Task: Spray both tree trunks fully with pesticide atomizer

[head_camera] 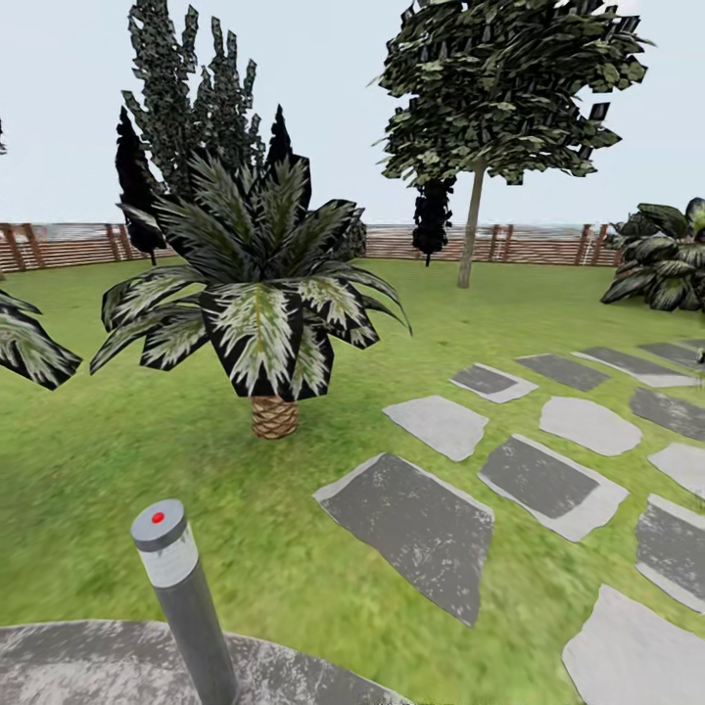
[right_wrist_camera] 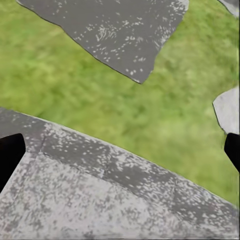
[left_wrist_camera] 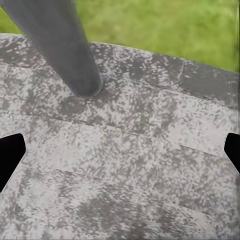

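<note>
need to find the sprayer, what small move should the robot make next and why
Probably turn the base and head to scan the lawn: ahead lie a short palm, stone slabs and several tall trees by the fence. Both grippers' dark fingers stand apart, holding nothing.

My lawn [head_camera: 147, 460] carries grey paving slabs [head_camera: 416, 524] toward its right side, a squat palm [head_camera: 269, 323] mid-lawn, and a round stone pad [head_camera: 88, 661] with a grey post [head_camera: 186, 597].
</note>
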You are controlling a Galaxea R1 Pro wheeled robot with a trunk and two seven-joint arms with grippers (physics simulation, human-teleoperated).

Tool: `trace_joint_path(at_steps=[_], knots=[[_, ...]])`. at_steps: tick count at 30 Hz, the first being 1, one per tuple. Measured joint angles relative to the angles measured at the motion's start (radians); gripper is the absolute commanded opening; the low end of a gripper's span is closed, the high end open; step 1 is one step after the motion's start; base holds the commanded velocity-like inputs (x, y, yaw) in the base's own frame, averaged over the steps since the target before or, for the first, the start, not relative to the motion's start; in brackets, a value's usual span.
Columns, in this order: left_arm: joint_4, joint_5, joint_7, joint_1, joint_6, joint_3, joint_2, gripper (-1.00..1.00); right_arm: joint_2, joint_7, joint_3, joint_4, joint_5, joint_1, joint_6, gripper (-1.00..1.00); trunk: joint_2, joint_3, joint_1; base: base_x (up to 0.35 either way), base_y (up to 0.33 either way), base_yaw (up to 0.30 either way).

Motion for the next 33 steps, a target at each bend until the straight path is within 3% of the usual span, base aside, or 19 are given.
trace_joint_path(at_steps=[11,33], knots=[[0.0,0.001,0.002,0.0,-0.001,0.003,0.002,1.0,0.0,-0.001,-0.017,0.002,0.0,0.0,-0.001,1.0,0.0,-0.011,0.0,0.0,0.0,-0.248],[0.0,0.002,0.003,0.0,-0.002,0.003,0.002,1.0,0.002,0.0,-0.017,0.004,0.0,0.0,-0.001,1.0,-0.154,-0.104,0.084,0.0,0.0,-0.23]])
